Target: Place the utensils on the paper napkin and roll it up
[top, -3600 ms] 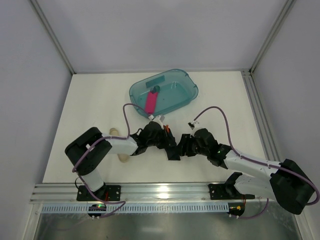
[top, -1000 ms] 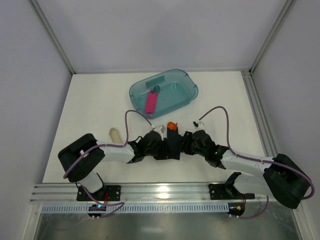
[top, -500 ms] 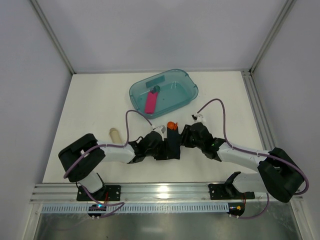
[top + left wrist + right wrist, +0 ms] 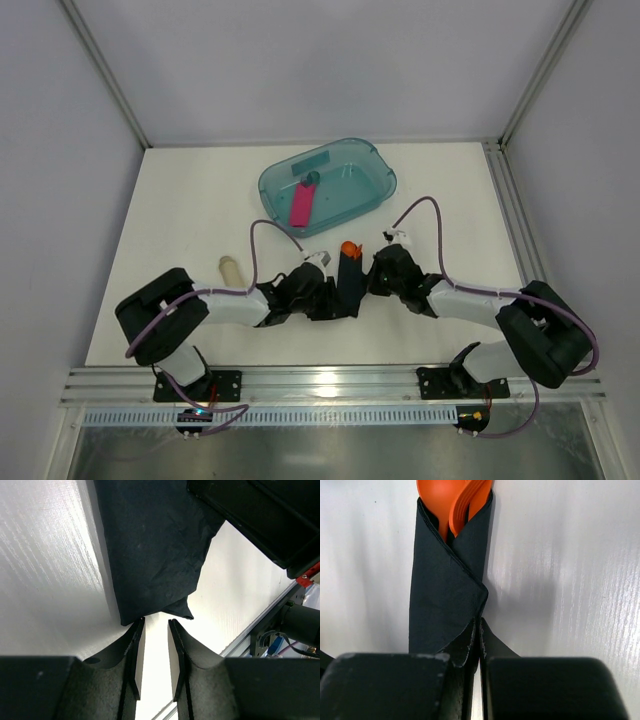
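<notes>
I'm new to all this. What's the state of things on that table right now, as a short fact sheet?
paper napkin: black, rolled around the utensils
utensils: orange, tips sticking out one end
left gripper: slightly open, at a napkin corner
right gripper: shut, tips at the napkin's edge
tub: teal, far side, holds a pink bar

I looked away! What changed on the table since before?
The right hand moved in toward the napkin and closed at its edge. The napkin is now a slim roll, orange utensils poking out its far end. The left hand shifted a little beside it and opened slightly. The teal tub, pink bar and beige tube stayed put.
</notes>
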Tool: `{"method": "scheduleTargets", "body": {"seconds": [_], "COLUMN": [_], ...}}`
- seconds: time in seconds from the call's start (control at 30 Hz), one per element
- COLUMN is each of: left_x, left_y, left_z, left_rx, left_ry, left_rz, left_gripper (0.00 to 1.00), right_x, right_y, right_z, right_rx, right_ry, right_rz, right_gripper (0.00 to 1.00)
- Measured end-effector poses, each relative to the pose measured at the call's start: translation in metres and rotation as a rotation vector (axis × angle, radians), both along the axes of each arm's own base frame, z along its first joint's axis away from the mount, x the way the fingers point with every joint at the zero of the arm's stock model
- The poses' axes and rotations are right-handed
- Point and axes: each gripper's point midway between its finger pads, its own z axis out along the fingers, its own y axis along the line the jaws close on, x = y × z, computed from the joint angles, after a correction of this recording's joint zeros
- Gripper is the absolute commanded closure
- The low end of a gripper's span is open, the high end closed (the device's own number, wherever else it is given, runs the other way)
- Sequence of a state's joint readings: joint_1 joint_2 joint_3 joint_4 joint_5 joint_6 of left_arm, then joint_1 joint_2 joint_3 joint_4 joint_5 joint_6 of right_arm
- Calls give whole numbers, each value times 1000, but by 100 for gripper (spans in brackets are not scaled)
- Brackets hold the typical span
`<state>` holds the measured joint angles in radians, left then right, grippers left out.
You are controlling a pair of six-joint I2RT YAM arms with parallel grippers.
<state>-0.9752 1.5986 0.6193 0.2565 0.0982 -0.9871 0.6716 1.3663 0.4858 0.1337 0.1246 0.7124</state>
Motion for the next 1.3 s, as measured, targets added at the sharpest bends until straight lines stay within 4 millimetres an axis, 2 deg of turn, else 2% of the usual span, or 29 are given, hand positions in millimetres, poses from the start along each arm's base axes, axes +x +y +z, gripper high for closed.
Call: {"method": "scheduleTargets", "body": {"seconds": [0.1,0.17,0.33,0.43,0.57,0.73,0.9,1.17,1.3], "left_x": [0,3,16,19,18,15,15,4,4], "left_y": [2,1,-14,-20,-26,-32,-35,-17,-17], "left_z": [7,20,56,65,58,34,23,0,5], "left_rx": [-2,-14,-75,-99,-97,-77,-73,-36,-48], "left_ry": [-11,-32,-95,-109,-88,-46,-31,-4,-7], "left_rz": [4,8,5,2,-18,-38,-47,-36,-30], "left_gripper": [69,68,68,69,70,71,72,72,71], "right_x": [1,2,1,1,1,0,-1,-4,-5], "right_y": [-1,-1,-3,-3,-3,-2,-1,3,5], "right_z": [0,-2,-10,-10,-10,-10,-10,-10,-10], "right_rx": [1,0,-11,-10,-8,-2,12,45,54], "right_ry": [0,5,26,26,27,31,36,47,52], "right_rz": [-4,-5,-9,-8,-7,-6,-12,4,11], "right_gripper": [96,96,96,96,96,96,96,96,96]}}
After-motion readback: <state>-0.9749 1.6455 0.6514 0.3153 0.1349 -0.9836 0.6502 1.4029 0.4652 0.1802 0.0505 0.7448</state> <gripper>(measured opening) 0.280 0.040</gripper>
